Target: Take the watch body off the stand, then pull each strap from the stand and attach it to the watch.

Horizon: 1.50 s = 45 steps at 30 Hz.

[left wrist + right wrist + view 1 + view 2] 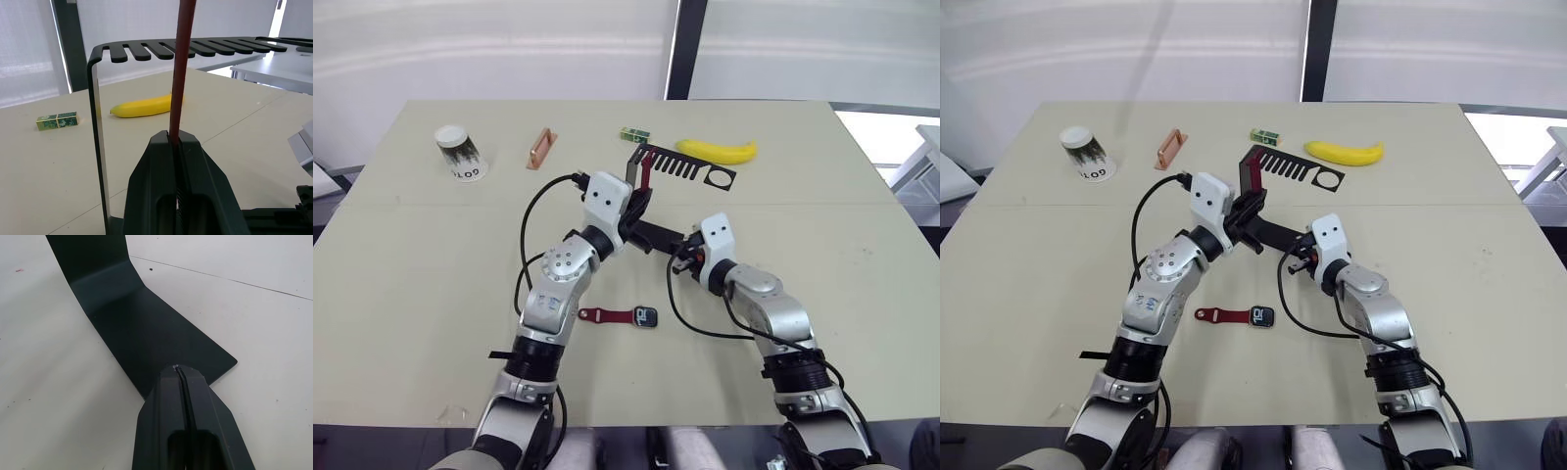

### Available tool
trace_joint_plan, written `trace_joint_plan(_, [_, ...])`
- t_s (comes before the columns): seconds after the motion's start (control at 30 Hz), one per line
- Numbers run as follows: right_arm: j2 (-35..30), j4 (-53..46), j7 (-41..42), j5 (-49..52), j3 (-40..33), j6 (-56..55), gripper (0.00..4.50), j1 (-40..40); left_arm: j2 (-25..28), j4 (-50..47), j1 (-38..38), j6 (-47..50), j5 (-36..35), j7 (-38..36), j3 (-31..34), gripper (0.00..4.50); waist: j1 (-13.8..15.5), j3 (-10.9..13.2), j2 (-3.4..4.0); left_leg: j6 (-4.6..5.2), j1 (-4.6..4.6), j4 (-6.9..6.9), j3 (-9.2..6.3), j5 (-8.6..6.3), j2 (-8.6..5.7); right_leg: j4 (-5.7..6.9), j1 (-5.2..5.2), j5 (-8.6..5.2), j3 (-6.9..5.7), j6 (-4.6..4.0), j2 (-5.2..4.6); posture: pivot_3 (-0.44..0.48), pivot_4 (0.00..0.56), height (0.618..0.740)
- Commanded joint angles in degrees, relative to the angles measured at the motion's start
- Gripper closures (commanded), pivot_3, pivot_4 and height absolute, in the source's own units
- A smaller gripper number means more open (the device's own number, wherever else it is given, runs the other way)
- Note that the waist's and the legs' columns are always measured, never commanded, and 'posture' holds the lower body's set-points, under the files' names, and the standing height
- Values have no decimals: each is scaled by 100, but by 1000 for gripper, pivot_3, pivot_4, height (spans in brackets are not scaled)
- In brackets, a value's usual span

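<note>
The black stand (683, 167) rises mid-table, its foot (146, 328) flat on the surface. One maroon strap (183, 73) is out of the slots in its comb arm. My left gripper (176, 143) is shut on that strap's lower part, just under the arm. My right gripper (179, 368) is shut, and its tips rest on the near edge of the foot. The watch body (646, 317) lies on the table in front of the stand, between my arms. Another maroon strap (603, 315) is joined to its left side.
Behind the stand lie a banana (717, 150) and a small green block (634, 134). A copper-coloured bar (541, 149) and an upturned paper cup (460, 152) are at the back left. Beige table (411, 294) stretches open to both sides.
</note>
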Motion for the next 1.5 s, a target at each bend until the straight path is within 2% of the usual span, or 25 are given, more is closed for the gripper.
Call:
trace_joint_plan(0.03, [-55, 92, 52, -16, 31, 190, 4500, 90, 102, -579, 135, 101, -183, -121, 71, 4458, -5, 0, 0, 0, 0, 0, 0, 0, 0, 0, 0, 0, 0, 0, 0, 0, 150, 740])
trace_joint_plan(0.13, [-105, 16, 76, 13, -3, 238, 4500, 103, 382, -1015, 316, 385, -405, -401, 155, 4458, -4, 0, 0, 0, 0, -1, 0, 0, 0, 0, 0, 0, 0, 0, 0, 0, 150, 740])
trace_joint_plan(0.33, [-358, -597, 254, 158, -141, 52, 4500, 296, 1184, -1474, 421, 1081, -1447, -1539, 408, 4458, 37, 0, 0, 0, -3, 0, -3, 0, 0, -5, 1, 0, -1, 0, -1, 0, 150, 740])
trace_joint_plan(0.43, [-637, -1405, 487, 442, -412, -100, 4500, 525, 1516, -1442, 308, 1675, -2270, -2213, 615, 4458, 88, 4, 4, 1, -9, 0, -3, 0, -1, -12, 0, 0, -1, 0, -1, 0, 150, 740])
trace_joint_plan(0.57, [-1100, -2515, 1048, 1300, -900, 283, 4500, 996, 1938, -1439, 209, 1982, -2858, -3018, 578, 4458, 122, 8, 10, 1, -11, -4, -5, 0, -1, -25, -1, 0, -2, 0, 1, 0, 150, 740])
trace_joint_plan(0.67, [-1370, -3260, 1422, 2492, -1428, 962, 3605, 1318, 2022, -1290, 109, 2150, -3165, -3348, 561, 4500, 137, 8, 10, 1, -11, -5, -8, 0, 0, -30, 4, 0, -3, 0, 1, 0, 150, 740])
trace_joint_plan(0.77, [-1587, -3743, 1730, 4025, -1896, 1644, 2243, 1506, 2010, -1051, -78, 2374, -3473, -3618, 554, 4500, 139, 8, 9, 2, -11, -5, -10, -1, 0, -32, 7, 0, -3, 0, 1, 0, 150, 740])
trace_joint_plan(0.9, [-1345, -3659, 1190, 5536, -2150, 2010, 346, 1185, 1921, -724, -327, 2508, -3624, -3886, 417, 4500, 109, 9, 10, 2, -9, -4, -8, -1, 1, -32, 8, 0, -2, 0, 2, 0, 150, 740])
trace_joint_plan(0.93, [-1318, -3641, 1057, 5670, -2135, 2034, 49, 1111, 1897, -667, -361, 2494, -3606, -3903, 397, 4500, 110, 8, 11, 2, -9, -5, -8, -1, 2, -32, 7, 0, -2, 0, 2, 0, 150, 740])
trace_joint_plan(1.1, [-1059, -3361, 192, 6272, -2002, 2092, 49, 578, 1784, -584, -482, 2602, -3663, -4050, 282, 4500, 129, 9, 10, 2, -10, -6, -9, -1, 1, -34, 7, 0, -2, 0, 0, 0, 150, 740])
trace_joint_plan(1.23, [-1169, -3237, -106, 6906, -1961, 2222, 49, 240, 1766, -558, -541, 2624, -3616, -4130, 206, 4500, 137, 9, 10, 4, -13, -5, -10, 0, 1, -38, 6, 0, -3, 0, -1, 0, 150, 740])
trace_joint_plan(1.4, [-1412, -3253, -211, 6906, -1650, 2297, 49, -2, 1698, -558, -583, 2585, -3559, -4117, 123, 4500, 135, 9, 10, 4, -13, -7, -11, 0, 2, -40, 6, 0, -3, 0, 0, 0, 150, 740])
trace_joint_plan(1.5, [-1493, -3285, -202, 6922, -1528, 2293, 786, -79, 1702, -584, -570, 2589, -3586, -4120, 117, 4500, 131, 9, 10, 4, -14, -7, -10, 0, 2, -40, 6, 0, -3, 0, 0, 0, 150, 740])
